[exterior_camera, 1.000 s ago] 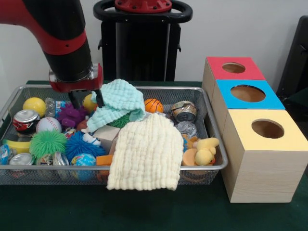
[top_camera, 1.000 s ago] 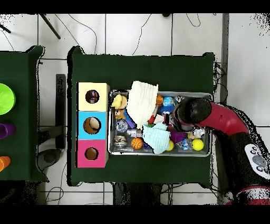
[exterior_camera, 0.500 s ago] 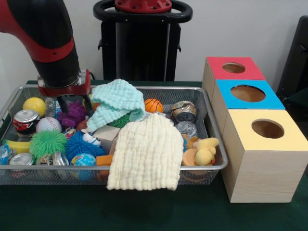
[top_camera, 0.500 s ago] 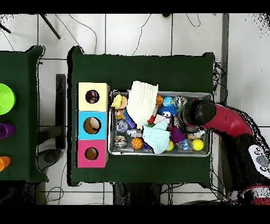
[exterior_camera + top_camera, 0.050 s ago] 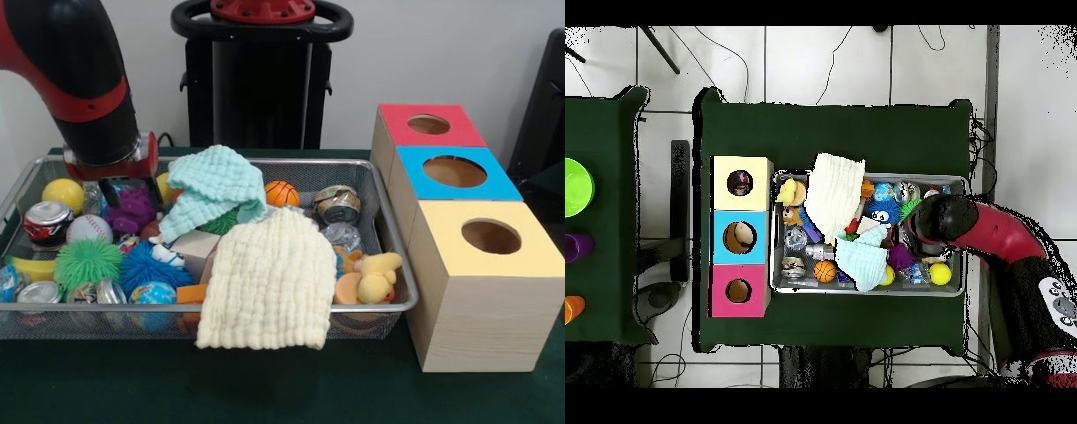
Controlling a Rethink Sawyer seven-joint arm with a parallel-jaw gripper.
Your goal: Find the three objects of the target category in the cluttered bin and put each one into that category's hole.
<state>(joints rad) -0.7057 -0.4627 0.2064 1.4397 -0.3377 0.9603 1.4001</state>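
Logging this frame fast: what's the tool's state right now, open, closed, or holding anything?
Tool: open, holding nothing; it sits over the purple toy in the wire bin, its fingers spread.

One camera sits low and close at the table's edge. It looks across the wire bin (image 5: 388, 256) toward the wall, and the bin and the three-colour box (image 5: 468, 265) fill most of its picture. The other camera hangs high above and looks straight down. From there the whole green table (image 5: 835, 130), the tiled floor (image 5: 825, 60) and a second table (image 5: 605, 230) show, all small. Both see the bin (image 5: 870, 290), the box (image 5: 760, 235) and the red arm (image 5: 75, 79) (image 5: 995, 235), but turned half round.
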